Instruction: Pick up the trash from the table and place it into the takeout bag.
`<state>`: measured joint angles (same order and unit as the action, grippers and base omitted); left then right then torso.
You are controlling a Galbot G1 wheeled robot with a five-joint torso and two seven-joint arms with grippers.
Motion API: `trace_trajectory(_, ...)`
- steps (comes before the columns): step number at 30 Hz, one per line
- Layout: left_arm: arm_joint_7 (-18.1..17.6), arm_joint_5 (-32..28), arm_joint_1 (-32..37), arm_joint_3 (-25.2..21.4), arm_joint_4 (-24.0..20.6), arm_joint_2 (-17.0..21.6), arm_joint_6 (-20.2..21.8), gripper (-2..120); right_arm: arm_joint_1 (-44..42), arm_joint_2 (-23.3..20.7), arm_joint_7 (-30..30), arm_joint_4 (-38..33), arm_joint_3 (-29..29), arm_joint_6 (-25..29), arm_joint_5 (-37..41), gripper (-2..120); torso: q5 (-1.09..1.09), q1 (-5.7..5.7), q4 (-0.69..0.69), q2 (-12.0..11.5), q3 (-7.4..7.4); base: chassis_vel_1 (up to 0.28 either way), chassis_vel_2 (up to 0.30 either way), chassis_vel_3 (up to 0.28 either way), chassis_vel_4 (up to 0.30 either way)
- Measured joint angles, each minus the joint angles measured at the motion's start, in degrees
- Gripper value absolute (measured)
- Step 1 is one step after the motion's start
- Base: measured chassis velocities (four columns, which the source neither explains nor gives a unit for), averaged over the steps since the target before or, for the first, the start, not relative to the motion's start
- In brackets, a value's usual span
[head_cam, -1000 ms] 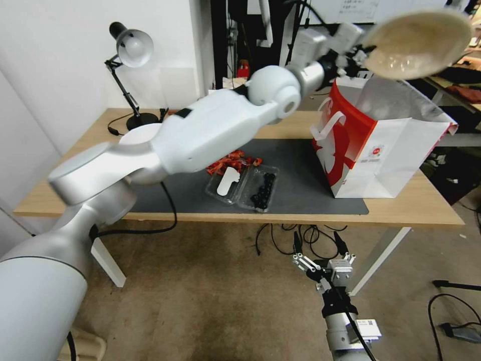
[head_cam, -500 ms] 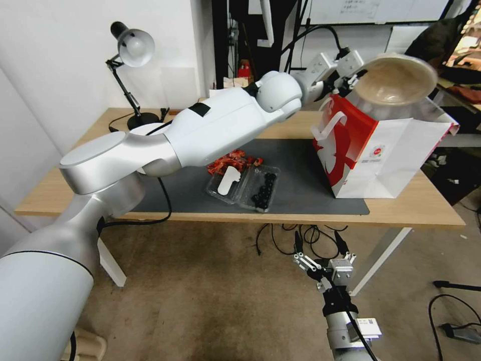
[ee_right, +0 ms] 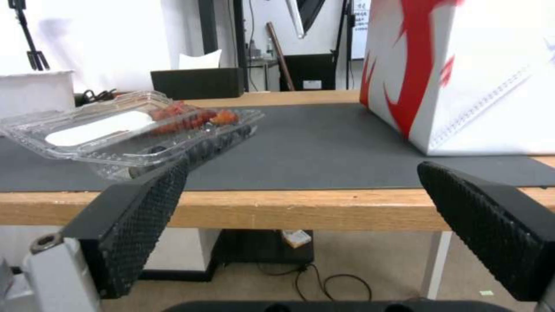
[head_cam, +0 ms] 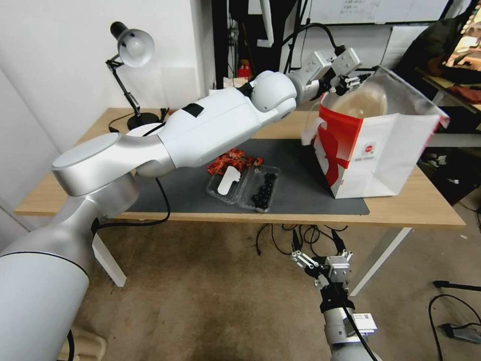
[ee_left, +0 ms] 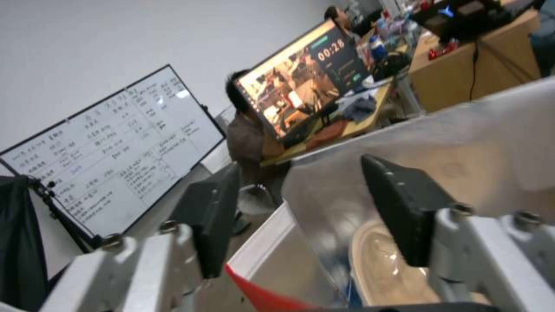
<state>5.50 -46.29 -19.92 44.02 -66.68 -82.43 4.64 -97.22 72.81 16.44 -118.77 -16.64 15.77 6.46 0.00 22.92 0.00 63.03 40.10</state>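
Right now your left gripper [head_cam: 350,80] sits at the top rim of the takeout bag [head_cam: 381,150], at the mouth's far left corner. Its fingers [ee_left: 405,208] are spread wide apart with nothing between them. The tan bowl [head_cam: 358,103] lies inside the bag, resting against the silver foil lining; in the left wrist view you can see its pale inner surface [ee_left: 381,264] just below the open jaws, apart from both pads.

The bag stands upright at the right end of the dark grey mat [head_cam: 295,165] on the table [head_cam: 426,210], its red-patterned side facing the middle of the mat and a white strap handle hanging over that side.

Look at the middle of the mat and you find the red wrappers [head_cam: 231,161] piled together, touching the far edge of a clear plastic clamshell tray [head_cam: 243,186] that lies open, one half holding small dark round pieces and the other a white strip. A black desk lamp [head_cam: 128,75] stands at the far left corner of the table.

Your right gripper [head_cam: 320,263] is held in front of the table's near edge, slightly above the height of the table top, its black textured fingers [ee_right: 145,208] parted wide and holding nothing.
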Motion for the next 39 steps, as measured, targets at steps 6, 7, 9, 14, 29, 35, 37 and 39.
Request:
trace_trajectory(6,-6.16,-4.07,2.35,-2.02,-6.70,3.34,0.08,83,-0.01,0.09,0.01,0.00,0.02,-0.01,0.11,100,0.00,0.00,-0.01,0.00,0.00,0.000,0.000,0.000,0.000)
trace_trajectory(7,-7.74,-5.08,3.68,-3.30,-9.46,5.08,0.09,90,-0.01,0.27,0.02,0.01,0.15,-0.01,0.11,100,0.00,0.00,-0.01,0.00,0.00,0.000,0.000,0.000,0.000)
trace_trajectory(9,-8.21,-5.37,4.19,-3.74,-10.36,5.72,0.10,93,0.00,0.34,0.01,0.00,0.19,-0.02,0.11,100,-0.01,0.00,-0.01,0.00,0.00,0.000,0.000,0.000,0.000)
trace_trajectory(14,-10.93,-6.27,11.87,-9.56,-19.55,13.96,0.04,100,-0.05,0.76,0.00,-0.09,0.34,-0.04,-0.01,100,-0.03,0.00,0.02,-0.01,0.00,0.000,0.000,0.000,0.000)
trace_trajectory(29,-10.29,4.42,48.56,-37.66,-42.98,30.11,0.53,100,-1.76,1.11,-0.18,-1.86,0.08,0.22,-0.77,100,-0.03,0.00,0.00,0.00,-0.01,0.000,0.000,0.000,0.000)
trace_trajectory(35,-9.86,10.97,70.64,-53.36,-49.02,32.62,-3.79,100,-2.46,1.14,-0.25,-2.48,0.03,0.59,-1.21,100,0.03,-0.01,0.01,0.00,-0.01,0.000,0.000,0.000,0.000)
trace_trajectory(37,-10.06,12.92,76.02,-56.23,-49.68,31.76,-5.54,100,-2.50,1.30,-0.26,-2.48,0.06,0.61,-1.27,100,0.00,-0.01,-0.01,0.00,-0.01,0.000,0.000,0.000,0.000)
trace_trajectory(39,-9.77,17.10,84.94,-61.40,-50.53,28.96,-8.63,100,-2.62,1.62,-0.26,-2.44,0.18,0.64,-1.40,100,-0.02,-0.01,0.01,0.00,0.00,0.000,0.000,0.000,0.000)
